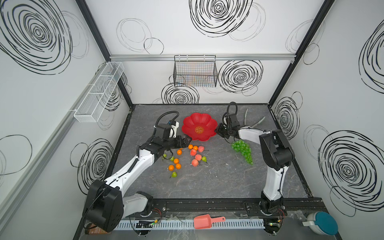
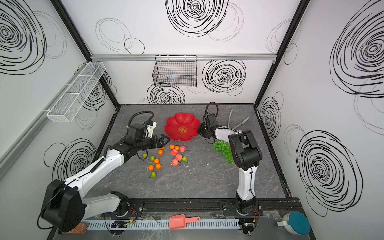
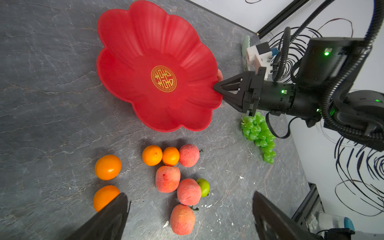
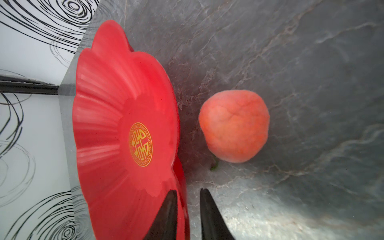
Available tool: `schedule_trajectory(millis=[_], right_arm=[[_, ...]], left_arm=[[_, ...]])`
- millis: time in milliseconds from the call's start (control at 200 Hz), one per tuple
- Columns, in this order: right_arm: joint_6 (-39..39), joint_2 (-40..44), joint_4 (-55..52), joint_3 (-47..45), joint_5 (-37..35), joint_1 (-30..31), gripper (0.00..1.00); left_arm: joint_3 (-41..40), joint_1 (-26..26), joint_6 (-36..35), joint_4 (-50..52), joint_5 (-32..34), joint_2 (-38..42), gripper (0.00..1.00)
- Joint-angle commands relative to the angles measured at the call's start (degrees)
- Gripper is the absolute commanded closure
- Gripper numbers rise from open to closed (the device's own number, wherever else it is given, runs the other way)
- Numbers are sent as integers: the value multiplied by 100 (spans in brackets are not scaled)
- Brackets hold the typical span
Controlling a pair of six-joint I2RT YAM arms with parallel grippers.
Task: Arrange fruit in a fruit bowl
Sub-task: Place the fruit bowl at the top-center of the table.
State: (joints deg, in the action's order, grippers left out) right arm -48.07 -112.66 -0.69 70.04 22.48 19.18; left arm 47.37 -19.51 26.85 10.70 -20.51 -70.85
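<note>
Jaws slightly parted, the right gripper straddles the rim of the empty fruit bowl, one finger inside, one outside, not clamping. The bowl sits toward the back of the table, between both grippers. A clean exit likely means backing straight off without nudging the bowl or the stray peach just beside it. The left gripper hovers wide open over loose tangerines and peaches; grapes lie near the right gripper.
</note>
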Motion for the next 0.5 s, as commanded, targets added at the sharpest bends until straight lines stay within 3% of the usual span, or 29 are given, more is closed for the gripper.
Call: schedule_trajectory(millis=[0, 125, 285, 495], right_arm=[[161, 224, -262, 221, -171, -27, 64], [330, 530, -419, 125, -264, -57, 55], [808, 1119, -806, -137, -643, -59, 54], [1546, 1918, -1381, -719, -1159, -135, 54]], left_arm=[[181, -39, -110, -15, 65, 70, 4], [185, -89, -84, -8, 45, 110, 4], [169, -283, 2, 91, 117, 310, 4], [-232, -983, 370, -193, 500, 937, 4]])
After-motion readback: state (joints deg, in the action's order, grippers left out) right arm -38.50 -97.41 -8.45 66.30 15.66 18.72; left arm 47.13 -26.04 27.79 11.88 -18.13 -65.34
